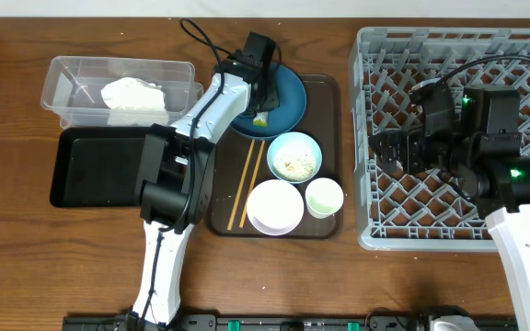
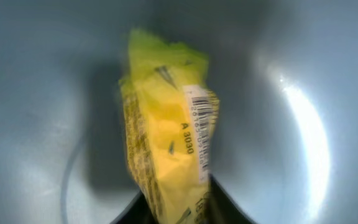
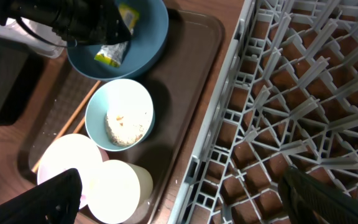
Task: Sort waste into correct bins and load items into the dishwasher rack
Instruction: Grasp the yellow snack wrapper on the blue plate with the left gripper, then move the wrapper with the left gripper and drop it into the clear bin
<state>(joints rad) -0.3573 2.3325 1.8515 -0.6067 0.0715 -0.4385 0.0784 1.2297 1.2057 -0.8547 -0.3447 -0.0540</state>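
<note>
My left pincer [image 2: 179,206] pinched one end of the yellow-green snack wrapper [image 2: 166,124], which stuck out straight ahead of my fingers. The dark blue plate [image 2: 303,124] lay close beyond it. My right pincer [image 3: 194,196] hung spread wide above the dishwasher rack [image 3: 303,93].

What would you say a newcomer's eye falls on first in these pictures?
The bright yellow-green snack wrapper fills the left wrist view, pinched in the left gripper over the dark blue plate. Next, the big grey dishwasher rack on the right, with the right arm above it.
</note>
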